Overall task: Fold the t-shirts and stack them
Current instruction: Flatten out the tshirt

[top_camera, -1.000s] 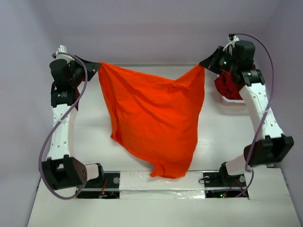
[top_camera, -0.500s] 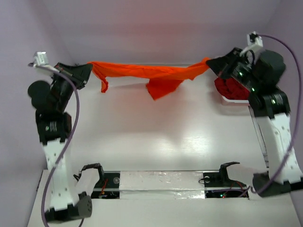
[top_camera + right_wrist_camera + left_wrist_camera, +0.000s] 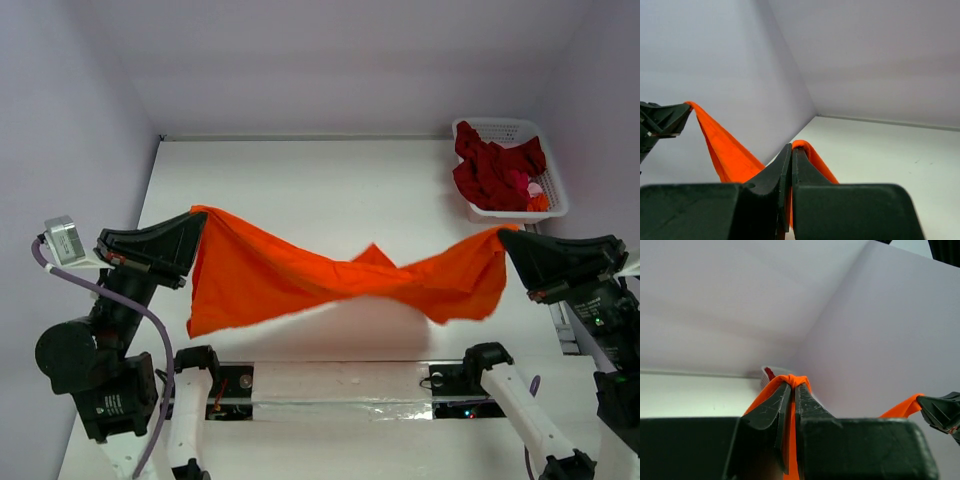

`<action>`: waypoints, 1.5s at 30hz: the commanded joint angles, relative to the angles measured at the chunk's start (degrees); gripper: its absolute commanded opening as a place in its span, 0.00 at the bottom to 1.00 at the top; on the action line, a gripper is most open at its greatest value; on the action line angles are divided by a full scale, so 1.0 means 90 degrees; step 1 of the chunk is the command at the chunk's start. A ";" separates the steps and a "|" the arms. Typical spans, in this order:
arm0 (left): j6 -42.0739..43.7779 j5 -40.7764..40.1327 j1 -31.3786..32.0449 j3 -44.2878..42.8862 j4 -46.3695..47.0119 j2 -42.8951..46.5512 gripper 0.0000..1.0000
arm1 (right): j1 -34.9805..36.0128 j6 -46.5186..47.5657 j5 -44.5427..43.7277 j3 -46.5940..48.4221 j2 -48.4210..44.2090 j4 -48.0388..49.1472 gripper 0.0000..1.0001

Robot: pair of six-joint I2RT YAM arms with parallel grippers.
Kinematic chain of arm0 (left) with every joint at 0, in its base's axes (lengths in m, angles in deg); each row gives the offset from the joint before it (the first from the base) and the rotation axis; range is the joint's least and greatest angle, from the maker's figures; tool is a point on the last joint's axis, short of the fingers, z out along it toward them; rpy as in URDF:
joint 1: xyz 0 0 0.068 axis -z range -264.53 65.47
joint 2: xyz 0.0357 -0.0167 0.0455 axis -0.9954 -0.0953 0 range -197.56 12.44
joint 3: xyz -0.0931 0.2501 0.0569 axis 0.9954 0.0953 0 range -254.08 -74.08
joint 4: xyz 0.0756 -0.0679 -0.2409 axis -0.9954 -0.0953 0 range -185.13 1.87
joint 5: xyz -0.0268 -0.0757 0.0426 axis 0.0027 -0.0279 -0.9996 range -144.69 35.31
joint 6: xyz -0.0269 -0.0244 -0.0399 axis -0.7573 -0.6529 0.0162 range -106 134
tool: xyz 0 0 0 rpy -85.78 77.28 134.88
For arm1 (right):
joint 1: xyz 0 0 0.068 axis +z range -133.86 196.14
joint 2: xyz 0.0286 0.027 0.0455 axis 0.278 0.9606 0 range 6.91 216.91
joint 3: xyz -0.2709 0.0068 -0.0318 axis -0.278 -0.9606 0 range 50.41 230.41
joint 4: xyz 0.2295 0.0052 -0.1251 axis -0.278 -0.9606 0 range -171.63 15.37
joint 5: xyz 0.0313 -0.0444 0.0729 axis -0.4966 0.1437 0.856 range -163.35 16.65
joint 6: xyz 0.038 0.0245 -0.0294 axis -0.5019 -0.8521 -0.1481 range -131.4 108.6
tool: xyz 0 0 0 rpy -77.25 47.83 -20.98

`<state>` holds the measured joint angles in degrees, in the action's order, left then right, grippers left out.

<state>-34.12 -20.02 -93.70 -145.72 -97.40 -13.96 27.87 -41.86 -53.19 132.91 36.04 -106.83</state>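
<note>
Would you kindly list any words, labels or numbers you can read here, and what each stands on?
No text is readable. The orange t-shirt shows no print or label in view, the white basket is plain, and the small grey box at the left edge bears no legible marking.

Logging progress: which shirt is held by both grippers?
The orange shirt, stretched between the left gripper and right gripper; the dark red shirts lie bunched in the white basket.

White glossy surface [image 3: 300, 190], carrying a white plastic lattice basket [image 3: 497, 125] at the far right corner.
</note>
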 commanded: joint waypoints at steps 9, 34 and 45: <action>-0.0454 0.0268 0.0189 -0.0673 -0.0034 0.0276 0.00 | 0.0035 -0.0200 0.0006 0.0491 -0.0131 -0.0162 0.00; -0.0483 -0.0523 0.0599 -0.1213 -0.0181 0.0676 0.00 | 0.0035 -0.0279 0.0953 0.0102 -0.0922 0.0336 0.00; 0.0063 -0.1138 0.0599 0.0780 0.0971 -0.0385 0.00 | 0.0035 0.0171 0.0202 -0.0416 0.0522 0.0970 0.00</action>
<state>-36.42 -26.84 -88.39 -139.99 -95.59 -13.50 27.87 -42.23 -47.68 130.70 35.51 -103.49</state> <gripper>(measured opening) 0.013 0.020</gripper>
